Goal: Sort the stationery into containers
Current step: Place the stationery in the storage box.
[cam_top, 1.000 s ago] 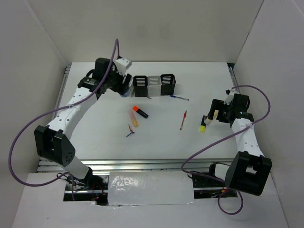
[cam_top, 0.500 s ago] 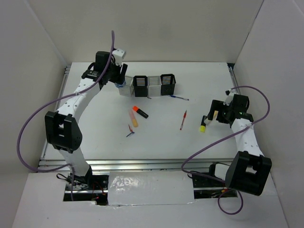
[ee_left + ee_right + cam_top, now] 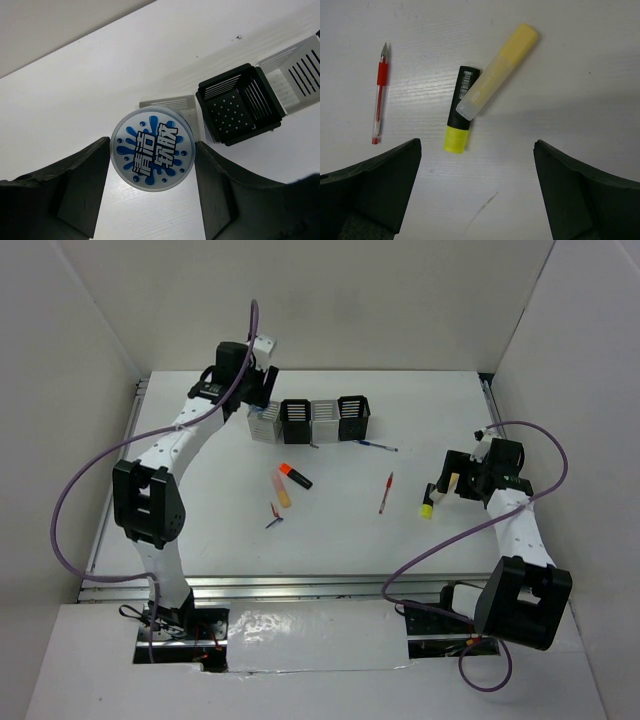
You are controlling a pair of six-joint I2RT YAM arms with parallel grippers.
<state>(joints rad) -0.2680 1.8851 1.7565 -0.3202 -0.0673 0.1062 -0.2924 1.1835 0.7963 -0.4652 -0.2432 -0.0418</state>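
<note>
left gripper [image 3: 151,146]: partly closed, gripping the round blue-grey disc [image 3: 152,152] by its rim, one dark finger [image 3: 82,190] pressed on each side.
round blue-grey disc: flat face turned to the wrist camera, with blue splash print and characters; raised over the left end of the cups, hiding most of the light grey end cup [image 3: 167,102].
row of cups [image 3: 310,420]: four slatted square cups joined side by side at the far part of the table [image 3: 200,510]; from left to right light grey, black, light grey, black.
black second cup [image 3: 240,102]: just right of the disc in the wrist view, seen from above, dotted floor showing.
right gripper [image 3: 476,145]: opened wide, nothing between the fingers, low over the right side of the table.
yellow-black highlighter [image 3: 461,112]: flat on the table under the right gripper, yellow end nearer to the fingers.
pale yellow marker [image 3: 500,67]: slanted, clear end lying over the black end of the yellow-black highlighter.
thin red pen [image 3: 379,100]: on the table beside the highlighter, apart from it.
orange-black highlighter [image 3: 296,476]: middle of the table, in front of the cups.
peach marker [image 3: 284,490]: just beside the orange-black highlighter; touching or not, cannot tell.
thin blue pen [image 3: 376,446]: on the table near the right end of the row.
tiny red-blue piece [image 3: 274,516]: near the peach marker, on its near side, apart.
</note>
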